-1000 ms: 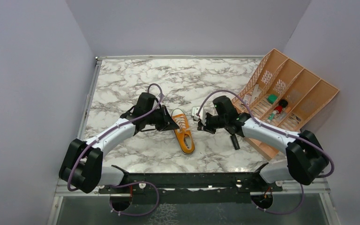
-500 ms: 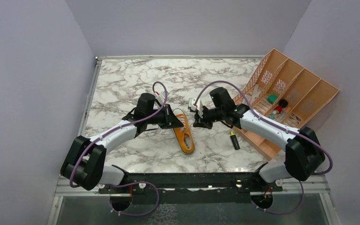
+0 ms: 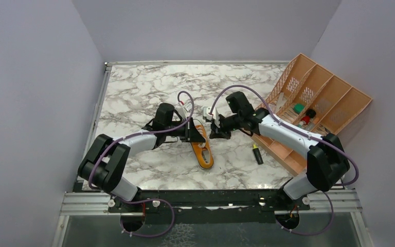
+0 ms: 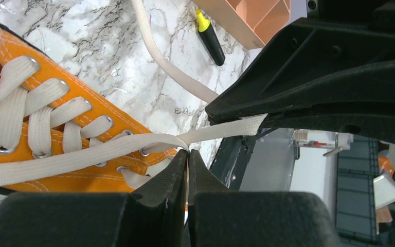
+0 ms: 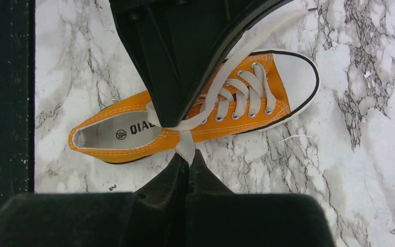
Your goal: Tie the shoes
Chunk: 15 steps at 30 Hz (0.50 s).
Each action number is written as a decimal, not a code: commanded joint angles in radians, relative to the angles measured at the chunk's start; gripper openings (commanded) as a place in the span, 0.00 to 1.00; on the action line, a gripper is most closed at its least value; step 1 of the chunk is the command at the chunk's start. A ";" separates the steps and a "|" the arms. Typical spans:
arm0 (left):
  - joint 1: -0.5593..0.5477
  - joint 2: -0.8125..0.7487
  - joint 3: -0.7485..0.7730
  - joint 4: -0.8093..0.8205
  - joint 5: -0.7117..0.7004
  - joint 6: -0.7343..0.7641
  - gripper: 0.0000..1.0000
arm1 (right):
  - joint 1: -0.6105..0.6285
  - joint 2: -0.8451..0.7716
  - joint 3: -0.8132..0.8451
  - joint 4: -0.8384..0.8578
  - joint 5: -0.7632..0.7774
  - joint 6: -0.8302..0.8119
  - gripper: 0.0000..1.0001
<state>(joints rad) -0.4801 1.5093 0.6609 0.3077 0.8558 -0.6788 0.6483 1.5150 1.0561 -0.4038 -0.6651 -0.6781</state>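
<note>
The orange sneaker [image 3: 203,153] lies on the marble table, white toe cap toward the back. It also shows in the left wrist view [image 4: 56,121] and the right wrist view [image 5: 195,121]. My left gripper [image 3: 197,135] is shut on one white lace end [image 4: 82,157] just above the shoe's eyelets. My right gripper [image 3: 214,133] is shut on the other lace end [image 5: 186,145] at the shoe's right side. The two laces cross over the tongue. The grippers are close together, and the left gripper's body hides the shoe's front in the top view.
A peach slotted organizer [image 3: 316,105] holding small items stands tilted at the right. A yellow-and-black highlighter [image 3: 257,154] lies on the table beside it and also shows in the left wrist view [image 4: 211,36]. Grey walls enclose the table.
Both grippers have moved inward from either side of the shoe and now meet over it, each carrying its lace end. The laces now cross.
</note>
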 commanded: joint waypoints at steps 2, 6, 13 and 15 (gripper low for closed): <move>-0.003 0.023 0.016 0.082 0.073 0.105 0.06 | 0.003 0.010 0.036 -0.032 -0.051 -0.005 0.01; -0.002 0.025 0.014 0.084 0.069 0.134 0.08 | 0.003 0.005 0.039 -0.069 -0.090 -0.028 0.01; -0.002 -0.015 -0.002 0.107 0.034 0.180 0.11 | 0.003 -0.004 0.037 -0.080 -0.119 -0.027 0.01; -0.002 -0.003 0.009 0.116 0.053 0.190 0.14 | 0.003 0.000 0.044 -0.082 -0.126 -0.029 0.01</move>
<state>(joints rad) -0.4801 1.5242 0.6609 0.3660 0.8886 -0.5461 0.6483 1.5158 1.0626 -0.4599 -0.7345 -0.6926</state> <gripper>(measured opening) 0.115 0.016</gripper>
